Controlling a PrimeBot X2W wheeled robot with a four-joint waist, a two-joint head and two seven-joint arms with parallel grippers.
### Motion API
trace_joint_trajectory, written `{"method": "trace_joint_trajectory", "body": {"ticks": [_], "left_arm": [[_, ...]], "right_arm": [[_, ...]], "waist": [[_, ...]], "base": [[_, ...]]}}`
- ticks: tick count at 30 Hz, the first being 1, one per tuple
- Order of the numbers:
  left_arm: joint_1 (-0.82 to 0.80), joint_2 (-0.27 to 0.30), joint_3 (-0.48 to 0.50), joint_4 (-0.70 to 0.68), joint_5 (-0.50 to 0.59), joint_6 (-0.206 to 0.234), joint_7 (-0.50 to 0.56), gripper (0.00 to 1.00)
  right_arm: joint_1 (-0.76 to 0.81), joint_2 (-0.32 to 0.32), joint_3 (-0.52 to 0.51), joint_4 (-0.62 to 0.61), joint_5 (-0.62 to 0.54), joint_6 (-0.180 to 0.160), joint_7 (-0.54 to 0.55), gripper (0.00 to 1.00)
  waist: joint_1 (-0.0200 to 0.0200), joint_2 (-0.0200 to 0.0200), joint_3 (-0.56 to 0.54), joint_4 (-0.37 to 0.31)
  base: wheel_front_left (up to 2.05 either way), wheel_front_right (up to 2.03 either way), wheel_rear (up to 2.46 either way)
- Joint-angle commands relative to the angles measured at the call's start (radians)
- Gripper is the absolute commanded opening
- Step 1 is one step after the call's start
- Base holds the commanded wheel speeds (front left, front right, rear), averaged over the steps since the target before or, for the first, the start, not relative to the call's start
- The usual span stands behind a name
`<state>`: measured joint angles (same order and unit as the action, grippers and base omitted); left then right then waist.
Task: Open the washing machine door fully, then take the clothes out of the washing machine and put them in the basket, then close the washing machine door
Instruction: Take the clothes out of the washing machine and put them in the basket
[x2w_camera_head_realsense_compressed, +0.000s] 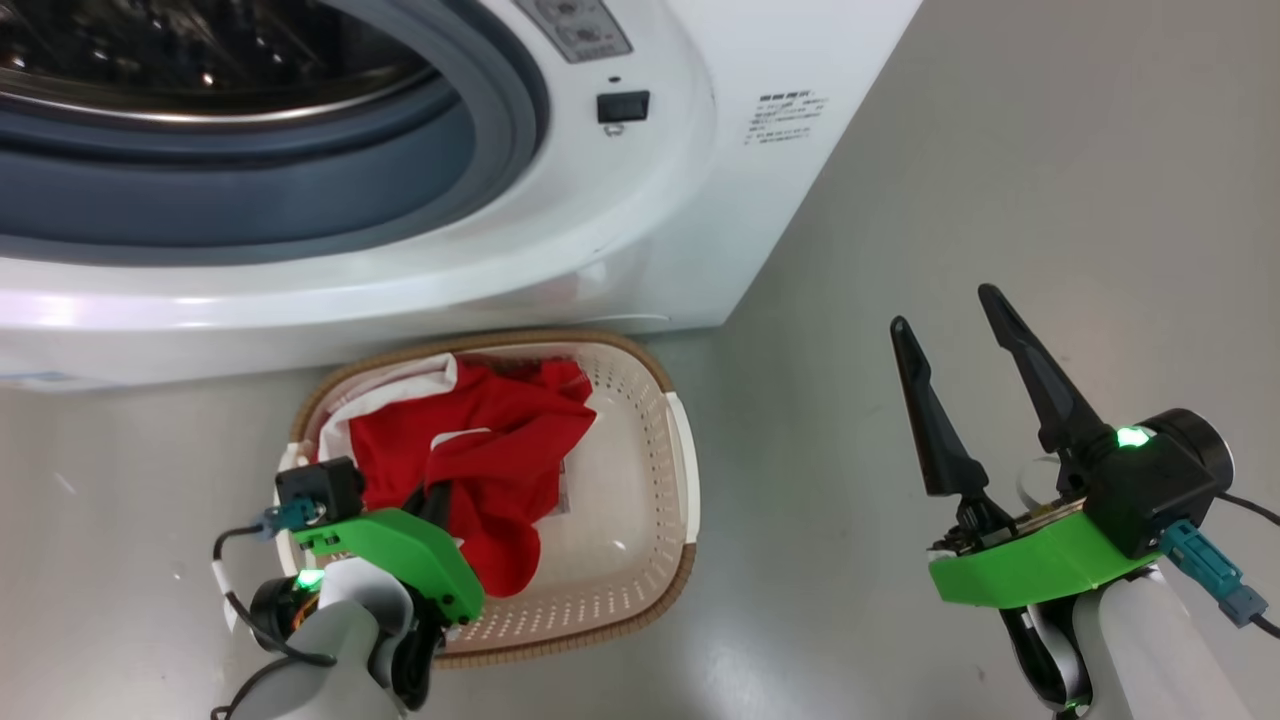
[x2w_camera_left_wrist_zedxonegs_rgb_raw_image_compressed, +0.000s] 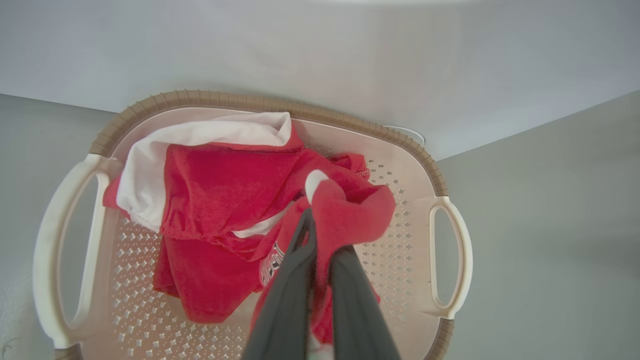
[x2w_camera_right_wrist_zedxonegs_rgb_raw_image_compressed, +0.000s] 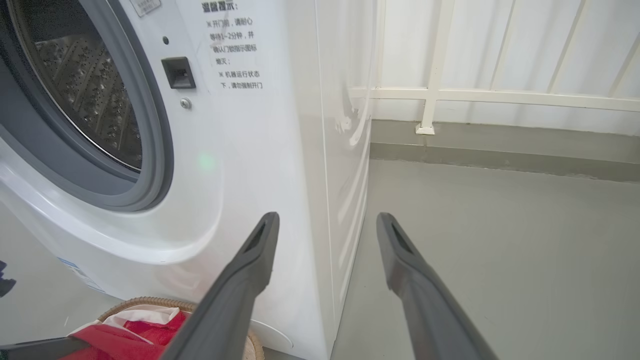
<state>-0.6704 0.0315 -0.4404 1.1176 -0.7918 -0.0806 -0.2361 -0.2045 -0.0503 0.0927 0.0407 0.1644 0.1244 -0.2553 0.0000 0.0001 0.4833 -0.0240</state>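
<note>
Above grey floor (x2w_camera_head_realsense_compressed: 1000, 150), left jaws pinch clothes (x2w_camera_head_realsense_compressed: 500, 440); right jaws gape wide.

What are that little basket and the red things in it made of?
The basket looks like smooth cream plastic, with moulded holes and handles; its brown woven-look rim is probably plastic too. The clothes look like soft matte fabric, draping in folds.

**Wrist and gripper assemblies of the two-armed robot**

Each pale grey-white forearm (x2w_camera_head_realsense_compressed: 330, 640) ends in a bright green moulded collar (x2w_camera_head_realsense_compressed: 1030, 570). The collar carries a black cylindrical camera housing (x2w_camera_head_realsense_compressed: 1165, 480) with a lit green lamp (x2w_camera_head_realsense_compressed: 1132, 436). The right gripper (x2w_camera_head_realsense_compressed: 945, 310) bears two long, tapering black fingers (x2w_camera_head_realsense_compressed: 935, 420). The left gripper (x2w_camera_left_wrist_zedxonegs_rgb_raw_image_compressed: 325, 235) has matching fingers in matte dark grey. Teal connectors (x2w_camera_head_realsense_compressed: 1210, 575) and thin black cables (x2w_camera_head_realsense_compressed: 1248, 505) leave both wrists.
</note>
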Motion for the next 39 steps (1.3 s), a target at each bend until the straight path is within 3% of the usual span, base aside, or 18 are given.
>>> {"method": "trace_joint_trajectory", "body": {"ticks": [1,15,16,17,26,31,39], "left_arm": [[-0.013,0.019,0.006,0.012,-0.015,-0.009,-0.009,0.00],[-0.085,0.019,-0.077,0.123,-0.079,0.000,0.008,0.00],[-0.087,0.019,-0.082,0.126,-0.080,0.004,0.006,0.23],[-0.088,0.019,-0.087,0.128,-0.081,0.006,0.004,0.98],[-0.105,0.019,-0.092,0.110,-0.072,0.034,-0.024,1.00],[-0.085,0.042,-0.029,-0.026,-0.010,0.057,-0.025,1.00],[0.044,0.045,0.128,-0.293,0.131,0.015,-0.025,1.00]], "right_arm": [[-0.011,0.000,0.023,-0.026,-0.014,0.006,-0.006,1.00],[-0.030,0.000,0.013,-0.020,-0.015,0.006,-0.006,1.00],[-0.031,0.000,0.013,-0.019,-0.016,0.006,-0.006,1.00],[-0.031,0.000,0.012,-0.019,-0.017,0.006,-0.006,1.00],[-0.032,0.000,0.003,-0.006,-0.020,0.006,-0.006,1.00],[-0.029,0.000,-0.008,-0.001,-0.022,0.006,-0.006,1.00],[-0.025,0.000,-0.044,0.017,-0.013,0.006,-0.006,1.00]], "waist": [[0.0000,-0.0001,0.027,-0.012],[0.0000,-0.0001,0.082,-0.022],[0.0000,-0.0001,0.083,-0.021],[0.0000,-0.0001,0.082,-0.021],[0.0000,-0.0001,0.055,-0.003],[0.0000,-0.0001,0.025,0.014],[0.0000,-0.0001,-0.041,0.034]], "base": [[0.00,0.00,0.00],[0.00,0.00,0.00],[0.00,0.00,0.00],[0.00,0.00,0.00],[0.00,0.00,0.00],[0.00,0.00,0.00],[0.00,0.00,0.00]]}}
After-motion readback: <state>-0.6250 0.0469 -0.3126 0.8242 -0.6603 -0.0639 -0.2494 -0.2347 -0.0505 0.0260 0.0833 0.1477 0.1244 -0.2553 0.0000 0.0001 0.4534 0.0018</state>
